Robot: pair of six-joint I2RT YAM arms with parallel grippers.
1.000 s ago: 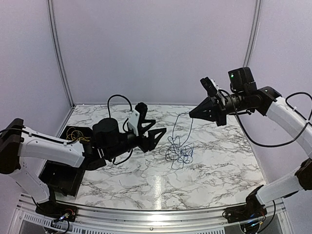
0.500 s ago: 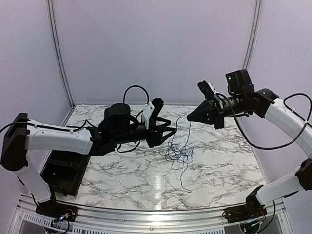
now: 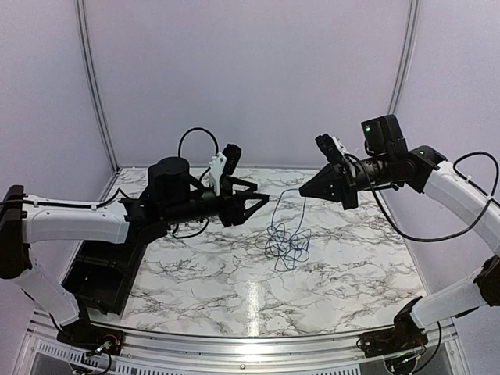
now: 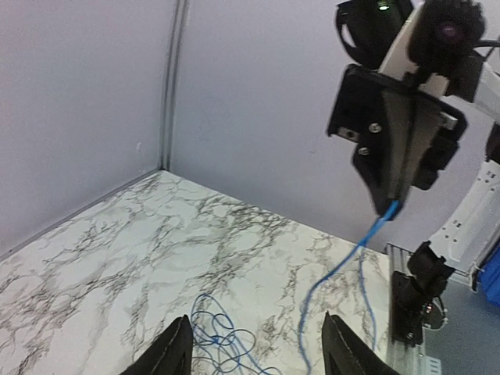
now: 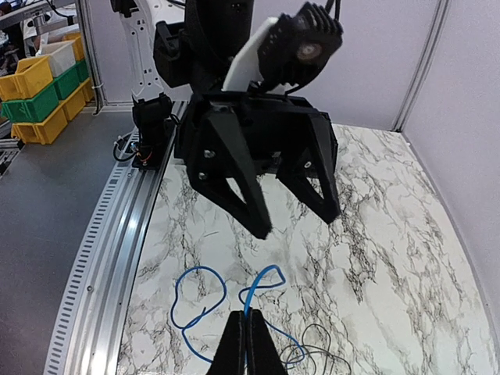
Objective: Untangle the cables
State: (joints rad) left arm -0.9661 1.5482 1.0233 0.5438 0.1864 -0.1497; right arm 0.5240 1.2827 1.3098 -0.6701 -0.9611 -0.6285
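- Marble table [image 3: 234, 301] lies nearest me, its veined stone running to the rail at 6 o'clock.
- At about 8 o'clock, by the table's left edge, sits a black bin [image 3: 94, 273]. I cannot see what is in it.
- Past that, near the table's middle, the cables [image 3: 286, 244] lie in one loose heap of blue loops and thin black ones crossing through each other. I cannot tell how many black strands there are.
- From the heap the blue cable [image 4: 344, 262] climbs toward 1 o'clock, off the stone, up to my right gripper [image 5: 246, 342].
- My right fingers are pressed together partway along that blue strand and hold it in the air.
- My left gripper [image 5: 299, 225] hangs at about 10 o'clock of the heap, above the stone. Its fingers are spread wide with nothing between them, and its tips point at the right gripper, near it but apart.
- The step in hand, as I judge it, is drawing the blue one free of the black. One stretch is lifted, but most of its loops lie in the heap.
- Next, I reckon, my left fingers should go down and pin a black strand while the right pulls up and away slowly, lest the loops tighten into a knot.
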